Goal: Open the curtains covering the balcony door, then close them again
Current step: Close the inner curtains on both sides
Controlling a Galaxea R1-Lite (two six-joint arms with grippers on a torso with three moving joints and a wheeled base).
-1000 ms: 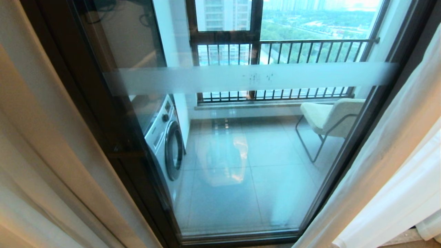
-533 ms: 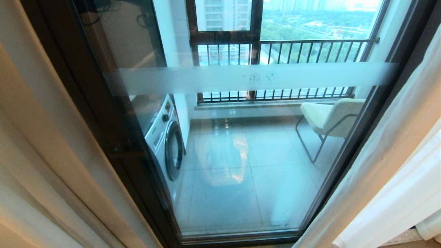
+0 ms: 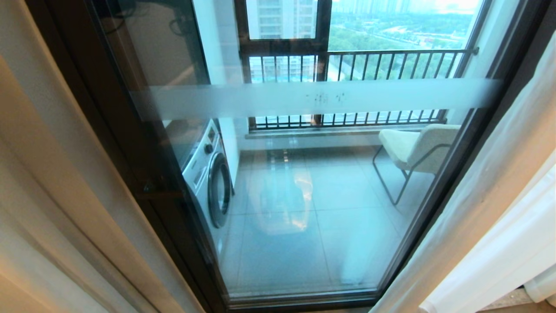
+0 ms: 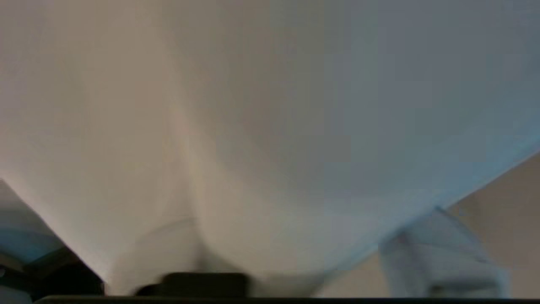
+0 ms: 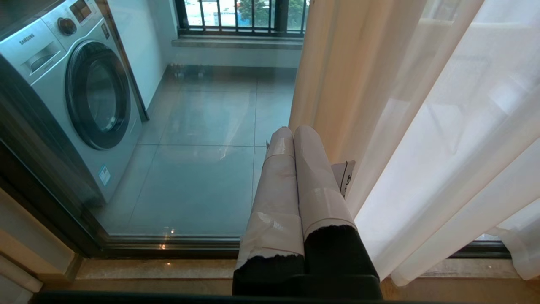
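curtains (image 3: 491,204): sheer white panels, pulled apart to both sides of the doorway – one hangs along the right frame edge, one (image 3: 52,243) bunched at the left edge. Middle of the glass is uncovered.
balcony door (image 3: 304,226): dark-framed sliding glass, shut, frosted white band (image 3: 317,98) running across it.
beige drape (image 5: 325,63): thicker tan fabric, hanging just inside the right sheer panel, seen in the right wrist view.
left gripper: not visible from the head camera. Its wrist camera is filled with pale curtain fabric (image 4: 261,139) pressed close, folds converging toward the lens. A dark shape sits at the lower edge of that view, a blurred pale shape at the lower right. Cannot tell whether the fingers are apart, closed or pinching the cloth.
right gripper (image 5: 293,131): fingers (image 5: 314,177) pressed together side by side, wrapped in pale tape, nothing between them. It points down toward the door's bottom rail, just beside the right curtain and drape, not gripping either.
washing machine (image 3: 208,178): behind the glass, at the left side of the balcony floor – front-loader, round door facing in.
chair (image 3: 417,148): pale seat on thin dark legs, right side of the balcony, near the railing window.
railing window (image 3: 356,65): black bars at the far end of the balcony, buildings and trees beyond.
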